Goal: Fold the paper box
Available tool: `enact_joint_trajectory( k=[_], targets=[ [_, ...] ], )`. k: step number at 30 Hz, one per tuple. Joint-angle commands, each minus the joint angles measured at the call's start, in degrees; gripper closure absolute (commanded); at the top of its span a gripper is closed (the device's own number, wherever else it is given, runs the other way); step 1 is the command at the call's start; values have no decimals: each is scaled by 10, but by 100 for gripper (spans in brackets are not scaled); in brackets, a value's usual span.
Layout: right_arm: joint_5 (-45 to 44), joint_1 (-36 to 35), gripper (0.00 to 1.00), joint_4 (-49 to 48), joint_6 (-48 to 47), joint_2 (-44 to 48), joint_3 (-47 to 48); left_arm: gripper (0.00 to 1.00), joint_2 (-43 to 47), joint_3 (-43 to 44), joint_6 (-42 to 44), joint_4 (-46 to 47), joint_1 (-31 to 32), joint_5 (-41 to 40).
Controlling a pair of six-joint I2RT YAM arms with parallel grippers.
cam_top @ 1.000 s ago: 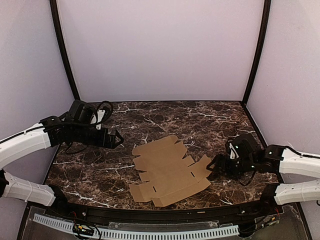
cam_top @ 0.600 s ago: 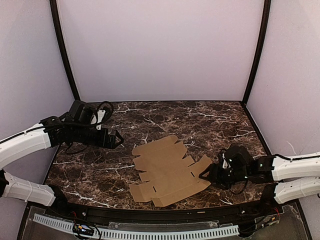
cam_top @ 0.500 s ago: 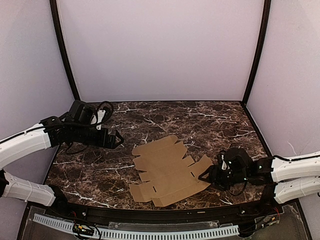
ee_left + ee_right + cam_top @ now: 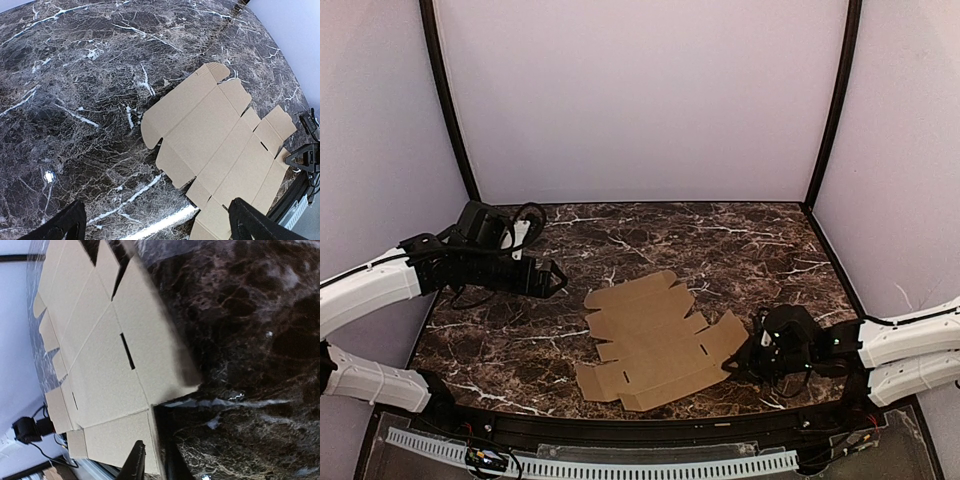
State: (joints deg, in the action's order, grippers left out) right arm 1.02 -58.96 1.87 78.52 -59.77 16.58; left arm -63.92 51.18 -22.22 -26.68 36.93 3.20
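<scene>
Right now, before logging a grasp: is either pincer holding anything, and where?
Right pincer pinches the box by its right flap's edge; left pincer holds nothing.

Paper box (image 4: 655, 335): matt brown cardboard, faintly grainy. Table (image 4: 740, 240): glossy dark marble-look, white veins.

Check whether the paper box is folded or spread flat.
Spread flat. The paper box lies open on the table, flaps out, no walls raised.

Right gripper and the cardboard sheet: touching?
Touching. In the right wrist view, the cardboard sheet's near flap edge sits between the right gripper's fingers, with no gap visible. The top view is too coarse to confirm.
</scene>
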Motion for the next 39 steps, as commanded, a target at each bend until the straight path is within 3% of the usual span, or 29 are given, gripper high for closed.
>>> enact_joint_trajectory(
  k=[1,2,9,18,26,35,39],
  targets=[
    [-25,-5,95,-14,-3,11,-6,0,16,-7,1,-6,3,0],
    [-28,-5,100,-9,-6,14,-4,0,17,-5,1,-6,3,-3],
    [-57,-6,100,61,-82,24,66,0,24,18,21,-29,3,-25],
    [-59,-6,100,169,-308,-32,265,0,25,114,83,-80,3,-17],
    [39,20,100,251,-474,-76,402,0,15,197,146,-110,3,22],
    [179,94,100,338,-591,-127,512,0,-20,228,207,-52,3,163],
    [228,118,100,384,-629,-166,558,7,-52,248,226,-28,3,229]
  ],
)
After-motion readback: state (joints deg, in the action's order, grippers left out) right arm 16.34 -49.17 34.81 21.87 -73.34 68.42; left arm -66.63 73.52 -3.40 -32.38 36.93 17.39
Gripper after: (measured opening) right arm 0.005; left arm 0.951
